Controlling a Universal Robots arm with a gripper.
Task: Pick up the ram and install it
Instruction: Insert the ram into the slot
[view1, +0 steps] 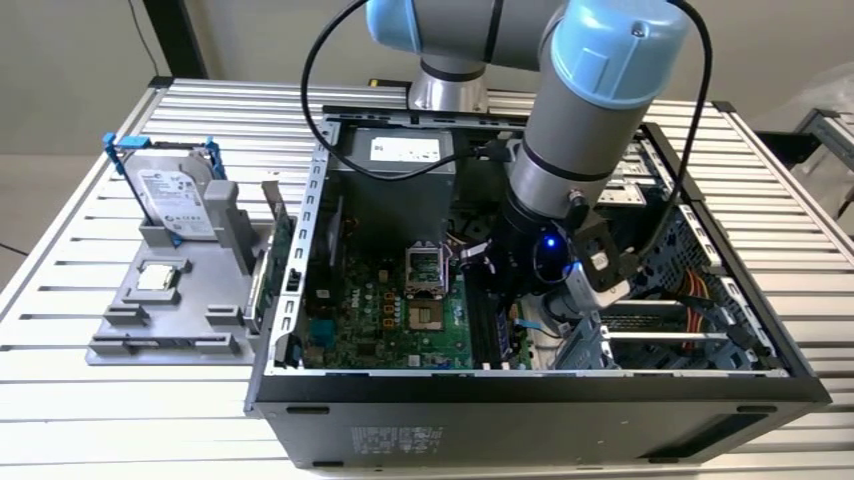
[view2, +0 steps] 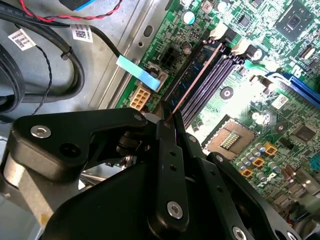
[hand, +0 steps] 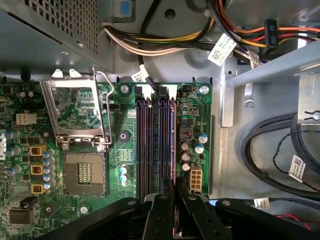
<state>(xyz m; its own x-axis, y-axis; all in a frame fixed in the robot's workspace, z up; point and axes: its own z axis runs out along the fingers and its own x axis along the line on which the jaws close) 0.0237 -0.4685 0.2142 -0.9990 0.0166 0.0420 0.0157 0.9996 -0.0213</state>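
Inside the open computer case (view1: 534, 385) my gripper (view1: 537, 292) hangs low over the green motherboard (view1: 374, 310). The ram (view2: 196, 79) shows edge-on as a thin brownish line running from between the black fingers (view2: 167, 150) along the memory slot nearest the board's edge. In the first wrist view the ram (hand: 173, 145) lies along that outermost slot, beside the other dark slots (hand: 150, 145). My gripper (hand: 175, 202) is shut on the ram's middle. Whether the ram is pressed fully into the slot I cannot tell.
An open processor socket (hand: 85, 172) with its raised metal frame sits beside the slots. Thick black cables (hand: 265, 150) and coloured wire bundles (hand: 165, 42) run close by. Outside the case, at the exterior view's left, a grey fixture (view1: 120, 335) holds a blue-framed hard drive (view1: 174, 195) and a small silver chip (view1: 160, 277).
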